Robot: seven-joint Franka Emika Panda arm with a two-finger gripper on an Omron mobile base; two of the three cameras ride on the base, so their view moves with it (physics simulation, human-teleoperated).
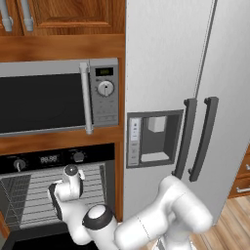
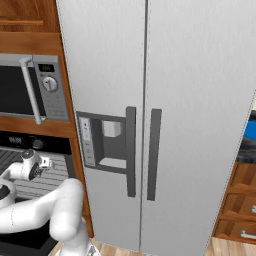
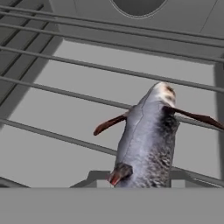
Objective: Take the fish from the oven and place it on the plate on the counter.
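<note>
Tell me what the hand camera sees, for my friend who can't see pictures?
A small grey fish with thin reddish fins is held in my gripper in front of a wire oven rack, very close to the camera. Behind it is the oven's grey back wall.

1. Left base view: behind my arm, facing the oven [image 1: 58,195], microwave [image 1: 58,95] and fridge [image 1: 195,73].
2. Right base view: shares these three, fridge central.
3. Hand view: close above the fish [image 3: 148,140] held in front of the wire rack [image 3: 65,92].
</note>
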